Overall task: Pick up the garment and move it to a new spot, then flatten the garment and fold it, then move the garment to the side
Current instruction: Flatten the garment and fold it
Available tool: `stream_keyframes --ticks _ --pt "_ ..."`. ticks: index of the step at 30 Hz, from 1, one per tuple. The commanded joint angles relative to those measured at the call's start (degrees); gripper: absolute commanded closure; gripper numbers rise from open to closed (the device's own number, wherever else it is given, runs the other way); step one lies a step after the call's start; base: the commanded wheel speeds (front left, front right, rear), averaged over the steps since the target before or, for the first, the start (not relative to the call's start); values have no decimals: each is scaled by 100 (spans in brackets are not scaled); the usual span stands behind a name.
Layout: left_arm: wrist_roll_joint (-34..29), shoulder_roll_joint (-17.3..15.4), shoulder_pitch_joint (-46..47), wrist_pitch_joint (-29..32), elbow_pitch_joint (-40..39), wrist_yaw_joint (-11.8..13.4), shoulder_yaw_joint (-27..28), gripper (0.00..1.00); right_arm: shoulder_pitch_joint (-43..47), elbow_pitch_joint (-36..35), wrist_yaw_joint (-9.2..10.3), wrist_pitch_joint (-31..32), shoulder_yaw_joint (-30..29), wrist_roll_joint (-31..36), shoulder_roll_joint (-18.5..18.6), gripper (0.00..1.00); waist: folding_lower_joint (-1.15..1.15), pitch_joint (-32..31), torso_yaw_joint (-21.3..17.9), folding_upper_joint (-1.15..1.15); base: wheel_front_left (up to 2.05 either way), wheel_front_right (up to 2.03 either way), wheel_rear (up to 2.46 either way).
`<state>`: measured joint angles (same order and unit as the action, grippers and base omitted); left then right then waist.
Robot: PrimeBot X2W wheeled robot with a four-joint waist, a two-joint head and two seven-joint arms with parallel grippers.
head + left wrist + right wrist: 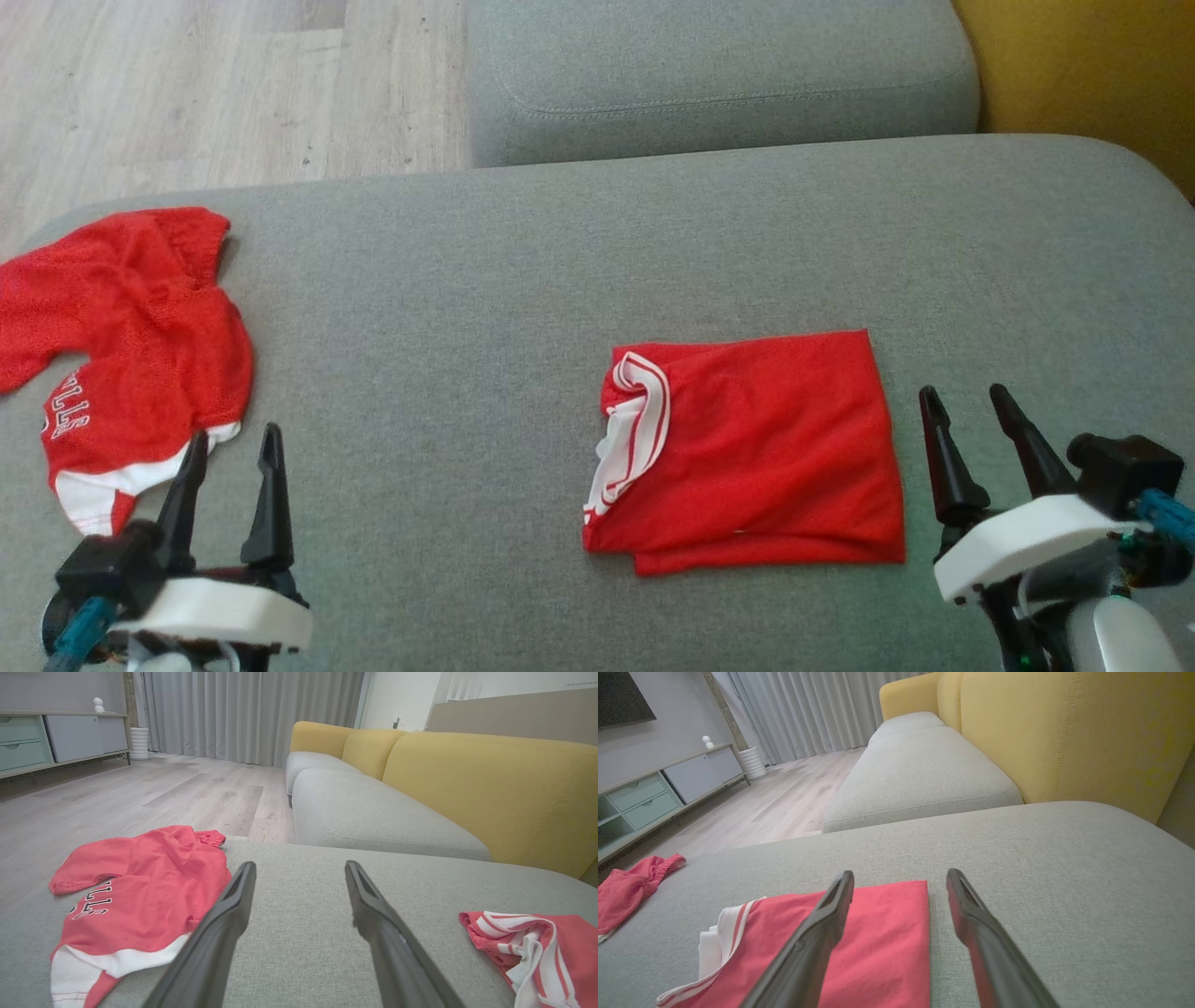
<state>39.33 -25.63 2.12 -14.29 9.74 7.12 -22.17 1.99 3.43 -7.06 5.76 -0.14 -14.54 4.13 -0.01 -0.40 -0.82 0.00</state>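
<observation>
Two red garments counted on the grey sofa seat (pixel 523 280). One folded garment (pixel 747 448) lies flat, right of centre, white-striped trim at its left edge. One crumpled garment (pixel 121 355), lettered, lies at the far left. Two claws counted. Left claw (pixel 233 443): wide, empty, low beside the crumpled garment's hem, contact unconfirmed. Right claw (pixel 962 394): wide, empty, just right of the folded garment
</observation>
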Motion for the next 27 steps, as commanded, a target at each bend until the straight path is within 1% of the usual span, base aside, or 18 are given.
stream_keyframes --ticks 1,5,8,9,10,14,19,23,26,27 --pt "-65 -99 235 -70 -194 36 295 0 -203 -241 -43 12 168 40 -17 0 1 3 12 0 0 0 0" --pt "-105 -78 249 -70 -209 10 295 0 -274 -198 -43 115 376 -1 -45 0 1 34 49 0 0 0 0" --pt "-127 -81 303 -70 -241 2 299 0 -539 -105 -43 297 626 14 -52 0 1 155 61 0 0 0 0" --pt "-135 -82 331 -70 -254 -1 299 0 -689 -55 -43 357 713 39 -54 71 1 208 68 0 0 0 0" --pt "-144 -83 365 -70 -269 -5 297 0 -860 17 -43 417 795 64 -57 100 1 268 79 0 0 0 0" --pt "-187 -56 547 -65 -301 -44 247 0 -1638 530 -43 656 1174 129 -75 100 1 489 191 0 0 0 0" --pt "-247 0 803 -40 -289 -101 150 0 -2441 1532 -43 960 1586 179 -104 100 1 709 424 0 0 0 0" --pt "-290 41 956 -24 -248 -150 68 0 -2683 2299 -43 1215 1813 228 -115 100 1 818 633 0 0 0 0" --pt "-312 63 1042 -24 -213 -179 34 0 -2771 2656 -43 1194 2059 125 -120 100 1 890 747 0 0 0 0" --pt "-312 63 1042 -24 -213 -179 34 0 -2771 2656 -43 1194 2059 125 -120 100 1 890 747 0 0 0 0"
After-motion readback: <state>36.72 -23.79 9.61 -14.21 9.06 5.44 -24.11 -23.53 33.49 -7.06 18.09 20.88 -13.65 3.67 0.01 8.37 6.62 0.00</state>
